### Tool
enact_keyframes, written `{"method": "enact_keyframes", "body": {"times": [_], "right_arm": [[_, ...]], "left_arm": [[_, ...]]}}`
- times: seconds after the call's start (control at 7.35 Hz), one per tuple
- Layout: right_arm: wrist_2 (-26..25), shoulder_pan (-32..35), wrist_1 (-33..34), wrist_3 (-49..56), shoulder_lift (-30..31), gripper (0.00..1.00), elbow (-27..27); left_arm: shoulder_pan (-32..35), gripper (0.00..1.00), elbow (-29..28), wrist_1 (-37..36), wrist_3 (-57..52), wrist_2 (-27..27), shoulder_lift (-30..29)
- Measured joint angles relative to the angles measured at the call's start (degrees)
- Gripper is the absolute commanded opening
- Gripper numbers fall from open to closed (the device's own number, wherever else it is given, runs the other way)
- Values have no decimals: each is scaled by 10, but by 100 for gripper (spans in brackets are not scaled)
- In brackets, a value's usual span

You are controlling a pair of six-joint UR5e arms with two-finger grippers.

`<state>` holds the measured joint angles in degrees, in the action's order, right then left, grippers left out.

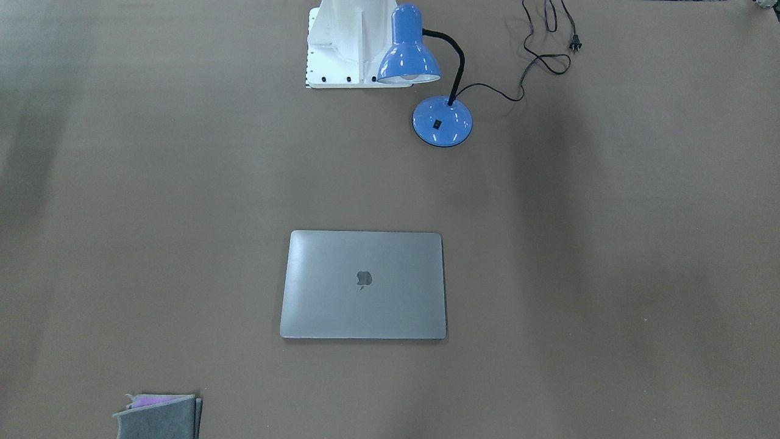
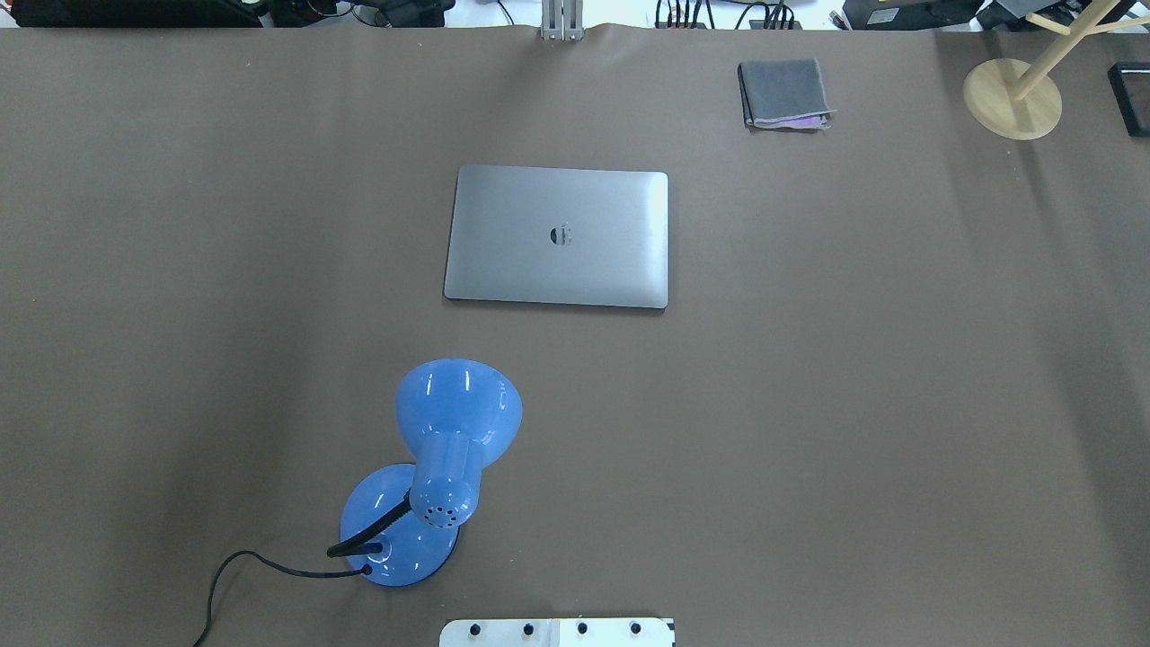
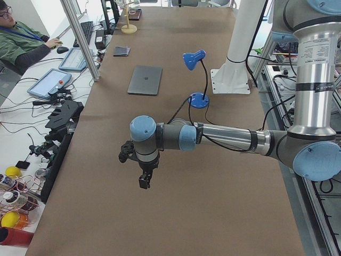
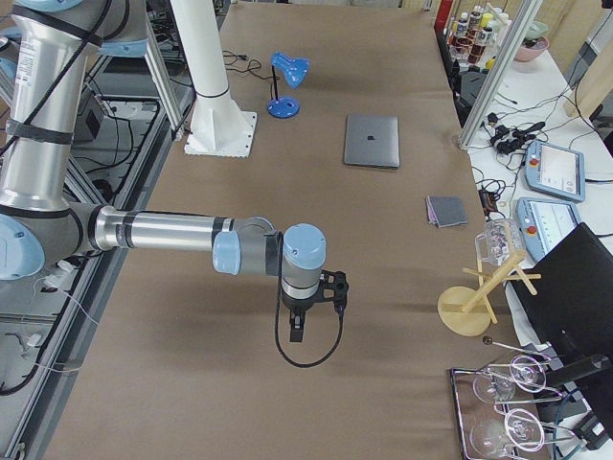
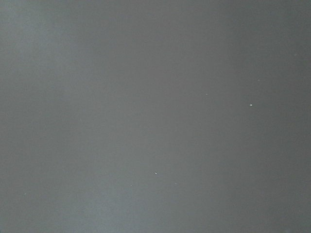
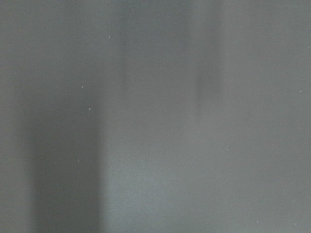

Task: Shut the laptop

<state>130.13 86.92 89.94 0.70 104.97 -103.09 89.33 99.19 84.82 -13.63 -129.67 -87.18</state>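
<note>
One closed laptop (image 1: 363, 284), one blue lamp (image 1: 409, 58), one folded cloth (image 1: 159, 419), both jaws, cannot tell width

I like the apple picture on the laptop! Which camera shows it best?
The front-facing view: the laptop lies closed, its apple whole. Overhead, half the apple is faded. Side views show it tiny; wrist cameras miss it.

The overhead view looks down from behind the robot (image 2: 557, 633); the front-facing one looks steeply down from opposite. Both share the laptop (image 2: 557, 270) and lamp (image 2: 458, 404). Side views look along the tabletop (image 3: 186, 224) from its ends; wrist cameras face it closely.
</note>
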Motion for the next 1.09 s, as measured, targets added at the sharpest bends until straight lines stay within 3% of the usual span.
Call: {"method": "enact_keyframes", "body": {"times": [1.09], "right_arm": [[0, -3, -2, 1, 4, 100, 3]], "left_arm": [[0, 99, 0, 7, 0, 0, 3]]}}
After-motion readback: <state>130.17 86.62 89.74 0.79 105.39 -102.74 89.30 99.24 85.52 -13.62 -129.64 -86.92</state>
